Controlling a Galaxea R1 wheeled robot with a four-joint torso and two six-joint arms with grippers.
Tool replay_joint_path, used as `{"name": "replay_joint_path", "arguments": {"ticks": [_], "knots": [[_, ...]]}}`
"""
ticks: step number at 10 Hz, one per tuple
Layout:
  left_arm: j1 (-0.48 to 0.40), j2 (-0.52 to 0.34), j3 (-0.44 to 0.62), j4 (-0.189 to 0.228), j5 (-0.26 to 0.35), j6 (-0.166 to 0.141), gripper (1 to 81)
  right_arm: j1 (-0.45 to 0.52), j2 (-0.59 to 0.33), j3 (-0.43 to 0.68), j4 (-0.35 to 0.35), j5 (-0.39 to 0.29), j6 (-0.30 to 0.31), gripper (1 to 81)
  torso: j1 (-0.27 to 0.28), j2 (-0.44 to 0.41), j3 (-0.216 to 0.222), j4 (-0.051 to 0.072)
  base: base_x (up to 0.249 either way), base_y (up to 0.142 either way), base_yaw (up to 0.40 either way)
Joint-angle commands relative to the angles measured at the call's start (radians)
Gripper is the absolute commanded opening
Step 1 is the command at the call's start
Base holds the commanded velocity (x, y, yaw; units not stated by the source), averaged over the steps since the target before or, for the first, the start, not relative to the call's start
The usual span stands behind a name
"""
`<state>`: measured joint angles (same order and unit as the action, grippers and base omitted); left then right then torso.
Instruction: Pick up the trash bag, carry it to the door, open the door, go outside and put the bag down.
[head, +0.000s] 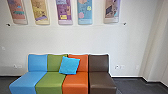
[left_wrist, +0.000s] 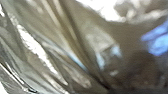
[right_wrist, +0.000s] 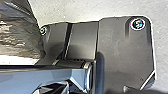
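1. Four padded seats with backrests, side by side against a white wall (head: 82, 40): from the robot's left, a light blue one (head: 23, 81), a green one (head: 50, 81), an orange one (head: 75, 81) and a dark brown one (head: 102, 81).
2. Leans tilted across the green and orange backrests: a bright blue square cushion (head: 69, 65).
3. Above, a row of five colourful printed panels (head: 64, 12) on the wall.
4. Below, a dark skirting strip (head: 127, 77) and a dark grey floor (head: 135, 86).
5. Close up in the left wrist view: a shiny, creased, grey-brown plastic trash bag (left_wrist: 67, 47), with pale glints and a bluish-violet gleam.
6. Bulges, in the right wrist view, beside the robot's dark plate (right_wrist: 122, 47) and hides part of its edge; near it, a pale grey ground surface (right_wrist: 75, 11).
7. Cannot tell how wide or narrow the left claw is, nor whether it holds the bag.
8. Cannot tell for the right claw either.
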<state>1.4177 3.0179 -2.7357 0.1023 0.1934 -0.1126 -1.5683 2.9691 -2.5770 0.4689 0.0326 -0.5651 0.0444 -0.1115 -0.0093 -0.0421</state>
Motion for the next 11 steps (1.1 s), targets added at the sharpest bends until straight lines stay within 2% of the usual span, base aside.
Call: {"name": "replay_joint_path", "arguments": {"ticks": [1,11], "knots": [[-0.072,0.006,-0.001,0.005,0.055,-0.001,1.0,0.053,0.004,0.003,-0.007,-0.065,-0.004,81.1,0.000,0.000,0.000,0.000,0.000,0.000,0.000],[-0.075,0.012,-0.004,0.008,0.058,-0.001,1.0,0.056,0.007,0.000,-0.012,-0.065,-0.004,81.1,-0.001,0.000,0.000,0.000,0.000,0.000,-0.012]]}}
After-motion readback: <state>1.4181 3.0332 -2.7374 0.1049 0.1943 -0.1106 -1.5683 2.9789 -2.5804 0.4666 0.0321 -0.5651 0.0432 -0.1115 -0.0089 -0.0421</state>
